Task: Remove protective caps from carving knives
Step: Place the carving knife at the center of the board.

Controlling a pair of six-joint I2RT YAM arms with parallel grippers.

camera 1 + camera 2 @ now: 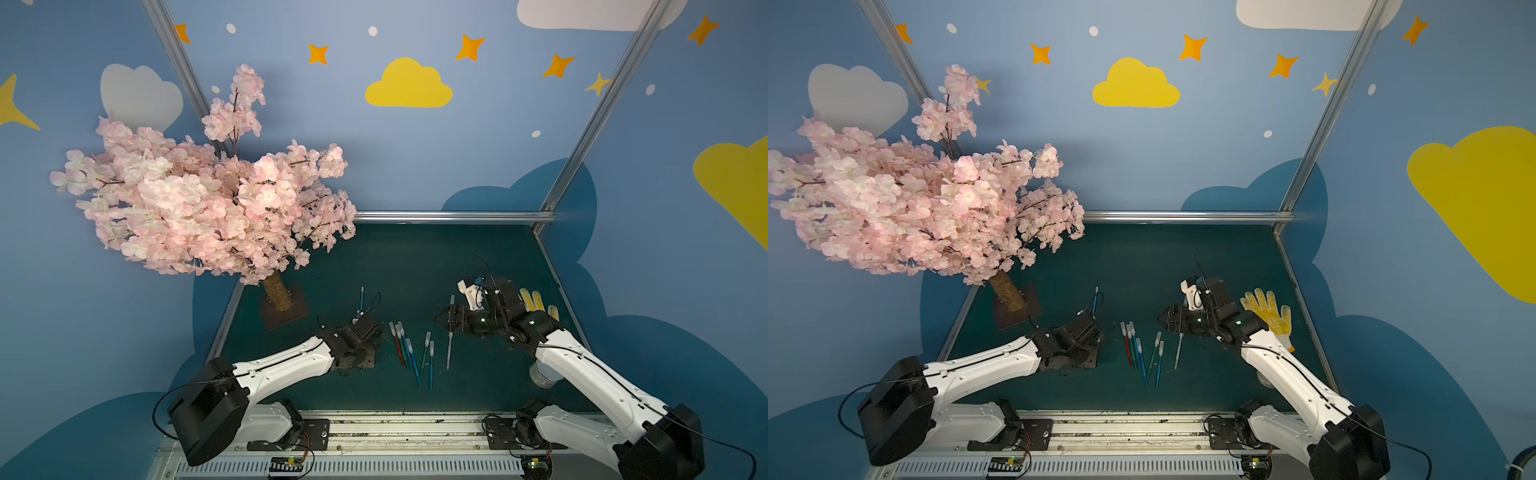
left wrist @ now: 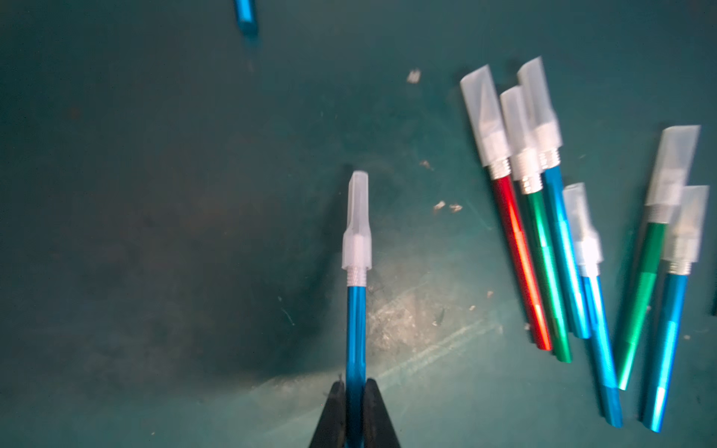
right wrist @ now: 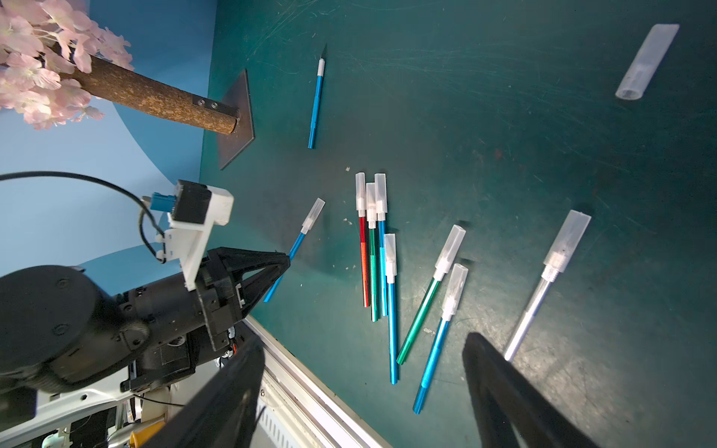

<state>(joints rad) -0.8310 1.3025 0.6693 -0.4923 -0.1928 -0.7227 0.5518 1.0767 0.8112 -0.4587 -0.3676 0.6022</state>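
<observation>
Black fingers (image 2: 336, 415) of the left gripper (image 2: 355, 386) fill the foreground of the left wrist view, pinched together on the handle of a blue carving knife (image 2: 355, 329) whose translucent cap (image 2: 357, 221) still sits over the blade; its shadow suggests it is raised off the green table (image 3: 504, 155); the right gripper (image 3: 363, 339) stands with its jaws wide apart and nothing between them, poised in a top view (image 1: 448, 321) above the whitish knife (image 1: 449, 353). Only one knife looks finished: a bare blue knife (image 3: 316, 104) lies alone near the tree base (image 3: 236, 120) with its point exposed, and one loose cap (image 3: 647, 62) lies well apart from it on the table; everything else is still capped: a red knife (image 3: 364, 263), a green knife (image 3: 373, 271) and a blue one (image 3: 383, 267) lie side by side, touching; another blue knife (image 3: 392, 322), a second green knife (image 3: 419, 318) and a further blue knife (image 3: 432, 364) lie just beside them; the whitish knife lies near the right gripper. By my count eight caps remain, so the job is barely begun; the step in hand seems to be presenting the held knife so its cap can be pulled off.
</observation>
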